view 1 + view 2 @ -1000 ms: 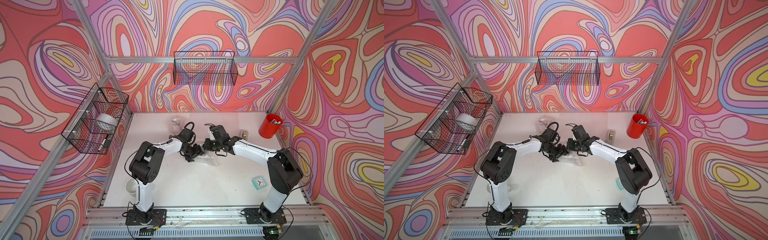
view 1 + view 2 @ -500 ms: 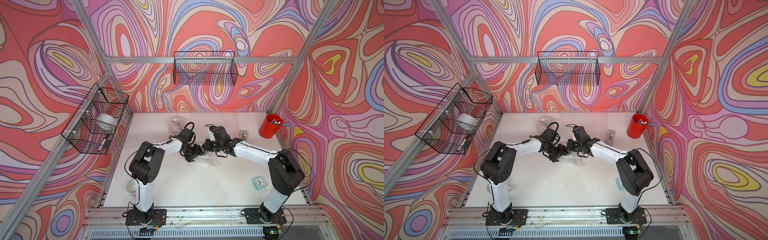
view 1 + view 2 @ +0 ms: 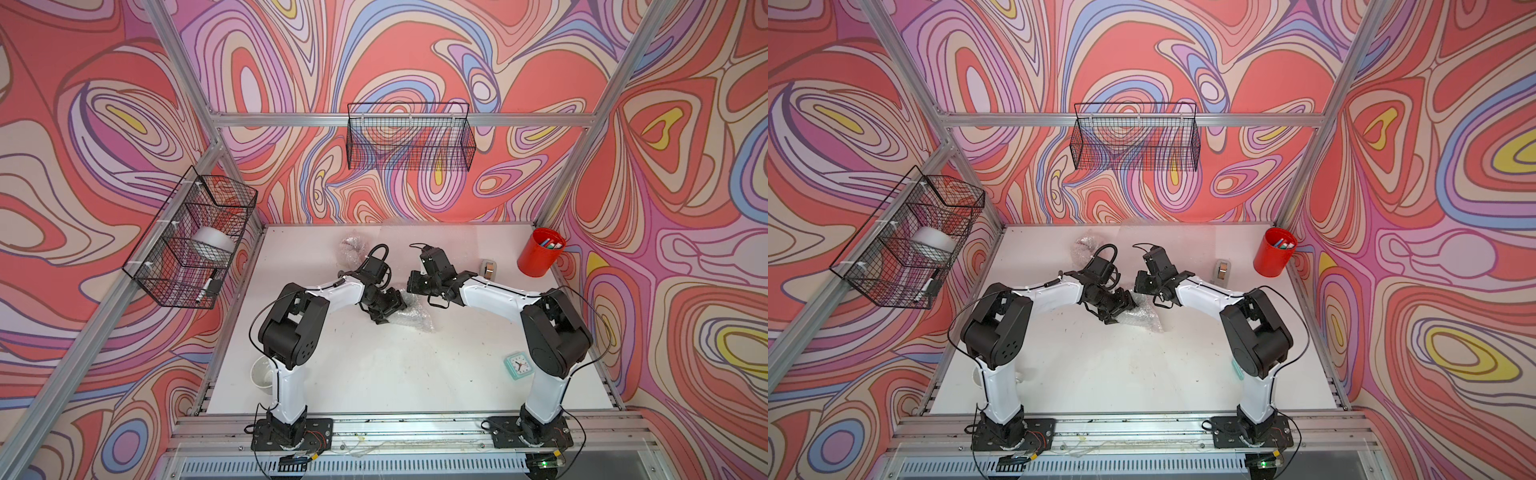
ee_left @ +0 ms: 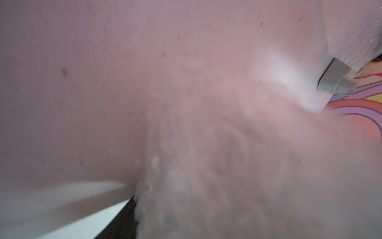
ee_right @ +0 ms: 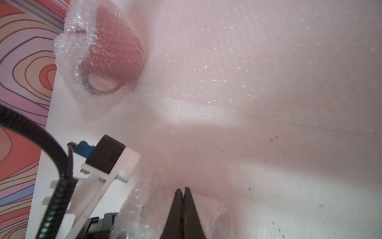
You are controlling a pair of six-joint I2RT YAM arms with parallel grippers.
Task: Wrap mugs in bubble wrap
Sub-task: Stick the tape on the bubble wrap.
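Note:
A crumpled bubble wrap bundle [image 3: 412,318] lies mid-table in both top views; what it holds is hidden. My left gripper [image 3: 390,309] stands with its jaws wide around the bundle's left end, and blurred wrap [image 4: 206,165] fills the left wrist view. My right gripper [image 5: 182,189] is shut, tips pinching a film edge of that wrap, just behind the bundle [image 3: 1142,316]. A red mug wrapped in bubble wrap [image 5: 107,51] lies at the back [image 3: 353,248]. A flat bubble wrap sheet [image 5: 227,62] is spread beside it. A white mug [image 3: 264,370] sits by the left arm's base.
A red pen cup [image 3: 540,251] and a tape dispenser [image 3: 489,268] stand at the back right. A teal clock [image 3: 518,365] lies front right. Wire baskets hang on the back wall [image 3: 409,137] and the left wall [image 3: 191,237].
My right gripper has edged slightly toward the back, away from the left gripper. The left arm and the bundle look unchanged.

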